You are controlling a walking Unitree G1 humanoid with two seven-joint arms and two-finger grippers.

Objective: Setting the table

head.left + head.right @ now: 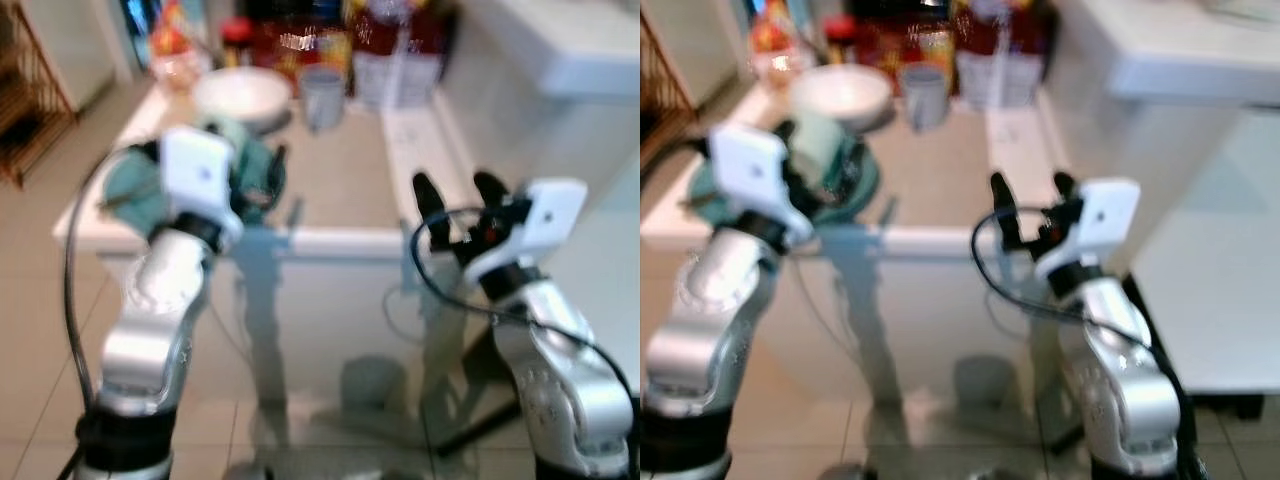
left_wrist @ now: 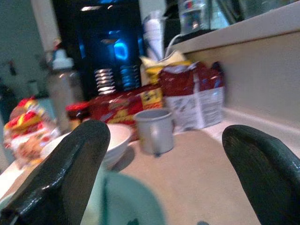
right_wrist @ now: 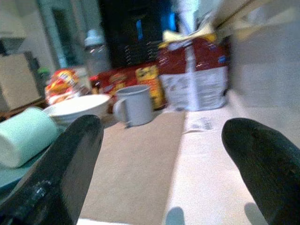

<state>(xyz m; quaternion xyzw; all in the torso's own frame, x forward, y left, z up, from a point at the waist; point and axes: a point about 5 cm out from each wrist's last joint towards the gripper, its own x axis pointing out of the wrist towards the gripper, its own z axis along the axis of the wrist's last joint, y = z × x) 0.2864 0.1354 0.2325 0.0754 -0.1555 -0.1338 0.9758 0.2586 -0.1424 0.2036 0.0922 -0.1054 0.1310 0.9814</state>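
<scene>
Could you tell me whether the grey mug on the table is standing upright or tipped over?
Upright. The grey mug stands on its base on the table, mouth up and handle to the side, beside the white bowl.

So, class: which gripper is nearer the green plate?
Left. The left gripper hovers open over the green plate; the right gripper is off at the right part of the table's front edge.
</scene>
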